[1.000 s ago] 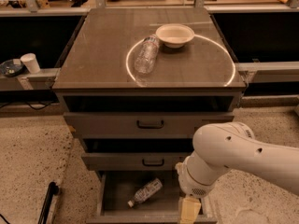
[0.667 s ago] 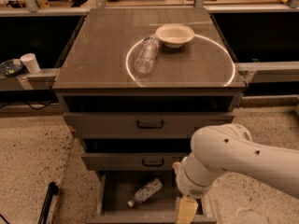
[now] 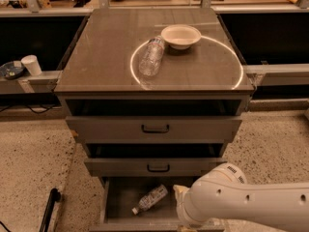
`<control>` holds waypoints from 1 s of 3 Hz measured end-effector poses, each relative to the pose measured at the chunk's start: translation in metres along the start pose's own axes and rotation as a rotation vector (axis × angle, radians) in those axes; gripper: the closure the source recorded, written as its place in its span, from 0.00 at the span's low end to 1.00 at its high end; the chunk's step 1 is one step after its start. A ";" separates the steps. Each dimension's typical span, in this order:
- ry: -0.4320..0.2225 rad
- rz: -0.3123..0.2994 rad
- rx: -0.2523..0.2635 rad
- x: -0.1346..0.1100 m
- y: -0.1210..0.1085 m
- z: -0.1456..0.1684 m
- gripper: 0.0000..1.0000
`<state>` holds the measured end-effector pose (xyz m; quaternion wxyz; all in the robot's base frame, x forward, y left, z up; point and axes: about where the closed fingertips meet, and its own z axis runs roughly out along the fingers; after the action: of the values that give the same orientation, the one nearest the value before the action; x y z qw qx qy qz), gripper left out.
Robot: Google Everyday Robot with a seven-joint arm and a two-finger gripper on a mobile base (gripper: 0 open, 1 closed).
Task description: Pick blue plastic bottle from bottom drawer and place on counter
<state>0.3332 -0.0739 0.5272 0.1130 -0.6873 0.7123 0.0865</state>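
Note:
The blue plastic bottle (image 3: 150,199) lies on its side in the open bottom drawer (image 3: 118,202), white cap towards the front left. My gripper (image 3: 181,193) is at the left end of my white arm (image 3: 241,207), over the right part of the drawer, just right of the bottle and apart from it. Most of the gripper is hidden by the arm. The counter (image 3: 96,66) shows a bright ring-shaped reflection.
Another clear bottle (image 3: 151,57) lies on the counter beside a white bowl (image 3: 181,35). The two upper drawers (image 3: 154,128) stand slightly open. A white cup (image 3: 32,64) stands on a ledge at left. A black rod (image 3: 48,209) lies on the floor at left.
My arm has moved left and lower over the bottom drawer, so the gripper is closer to the bottle. The bottle has not moved.

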 end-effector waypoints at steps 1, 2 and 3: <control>-0.094 0.045 0.048 -0.008 -0.009 0.036 0.00; -0.139 0.082 0.007 -0.008 0.002 0.062 0.00; -0.234 0.099 -0.028 -0.020 -0.011 0.075 0.00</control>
<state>0.3475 -0.0346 0.4614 0.1812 -0.6379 0.7261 0.1818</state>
